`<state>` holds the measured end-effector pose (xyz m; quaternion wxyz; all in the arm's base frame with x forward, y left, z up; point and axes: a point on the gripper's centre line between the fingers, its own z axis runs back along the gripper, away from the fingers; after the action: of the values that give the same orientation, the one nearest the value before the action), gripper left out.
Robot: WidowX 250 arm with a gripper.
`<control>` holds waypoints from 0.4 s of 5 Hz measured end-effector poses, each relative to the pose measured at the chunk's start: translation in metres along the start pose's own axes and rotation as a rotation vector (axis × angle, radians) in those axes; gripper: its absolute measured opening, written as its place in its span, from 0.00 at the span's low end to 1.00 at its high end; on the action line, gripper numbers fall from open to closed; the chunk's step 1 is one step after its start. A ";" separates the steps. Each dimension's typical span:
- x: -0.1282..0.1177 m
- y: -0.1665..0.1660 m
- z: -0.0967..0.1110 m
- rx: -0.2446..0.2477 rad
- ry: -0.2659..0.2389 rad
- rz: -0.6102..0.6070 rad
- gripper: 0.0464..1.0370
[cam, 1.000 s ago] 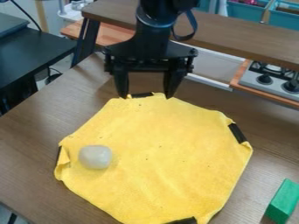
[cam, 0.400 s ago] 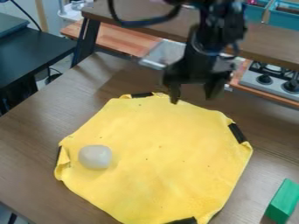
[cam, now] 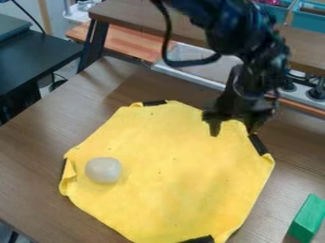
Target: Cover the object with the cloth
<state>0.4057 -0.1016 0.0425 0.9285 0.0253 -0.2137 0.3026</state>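
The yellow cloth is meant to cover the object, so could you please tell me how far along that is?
Nothing looks covered yet: the whitish lump sits in plain view on the yellow cloth. In hand: the open gripper is at the cloth's upper-right edge, with no grasp visible. Left, presumably: grip an edge and fold it over the lump.

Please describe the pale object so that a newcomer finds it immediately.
On the brown table lies a large yellow cloth. Near its left edge sits a whitish, rounded lump. Unlike the green block at lower right, it rests on the cloth.
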 end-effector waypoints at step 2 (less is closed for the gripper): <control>-0.010 -0.024 -0.037 0.060 0.046 0.046 0.96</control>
<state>0.4264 -0.1201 0.0065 0.9248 0.0412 -0.1834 0.3308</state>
